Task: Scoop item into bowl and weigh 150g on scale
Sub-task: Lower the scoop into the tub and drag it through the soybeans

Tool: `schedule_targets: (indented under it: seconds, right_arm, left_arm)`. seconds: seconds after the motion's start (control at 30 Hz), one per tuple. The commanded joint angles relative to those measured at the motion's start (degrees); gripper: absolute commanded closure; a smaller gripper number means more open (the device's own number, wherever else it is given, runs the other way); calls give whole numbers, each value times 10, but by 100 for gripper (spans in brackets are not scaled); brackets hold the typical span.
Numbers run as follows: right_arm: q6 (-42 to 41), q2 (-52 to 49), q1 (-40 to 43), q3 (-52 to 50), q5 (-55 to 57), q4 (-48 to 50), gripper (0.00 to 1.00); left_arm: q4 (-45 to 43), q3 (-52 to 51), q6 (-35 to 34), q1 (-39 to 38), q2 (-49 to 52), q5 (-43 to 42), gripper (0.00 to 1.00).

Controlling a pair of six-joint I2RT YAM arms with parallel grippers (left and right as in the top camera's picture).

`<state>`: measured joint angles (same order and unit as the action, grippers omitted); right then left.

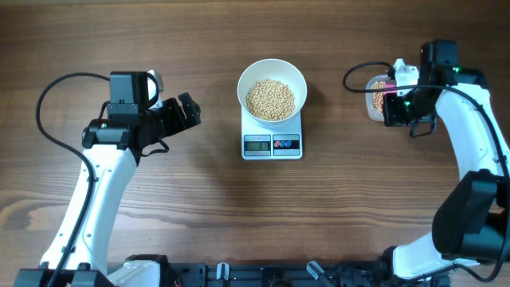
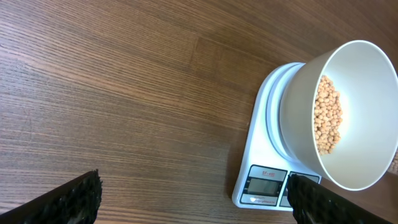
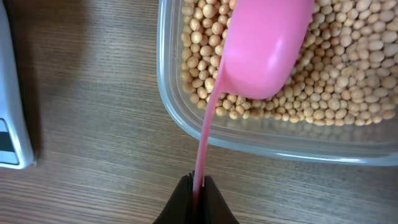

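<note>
The white bowl [image 1: 247,76] stands on the platform of the scale [image 1: 272,153], near the middle of the wooden surface [image 1: 159,207]. It holds a mound of pale beans [image 1: 270,99] that covers its bottom. The scale's display and two buttons face the near edge of the surface (the digits are too small to read). To the left of the scale and well apart from it, the left end effector [image 1: 191,112] hovers released. Its dark fingers [image 2: 68,199] are spread wide at the bottom corners of the left wrist view, with nothing between them, and they point toward the bowl. At the far right, the right end effector [image 3: 198,190] is clenched on the thin handle of a pink scoop [image 3: 267,43]. The scoop's rounded back faces the wrist camera. Its cup lies over more beans inside a clear plastic tub [image 3: 261,146]; whether it touches them or hangs just above, I cannot tell. The tub sits on the surface, well apart from the scale and to its right.
</note>
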<state>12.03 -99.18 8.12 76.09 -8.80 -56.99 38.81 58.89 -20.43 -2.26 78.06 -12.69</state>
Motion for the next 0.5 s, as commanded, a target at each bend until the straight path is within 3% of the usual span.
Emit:
schedule_targets:
  seconds: [0.0, 0.47]
  right_arm:
    - [-7, -9, 8, -8, -78, -10, 96]
    - [-31, -9, 101, -8, -227, -26, 96]
  left_arm:
    - [0, 11, 5, -1, 4, 6, 0]
    - [0, 11, 5, -1, 4, 6, 0]
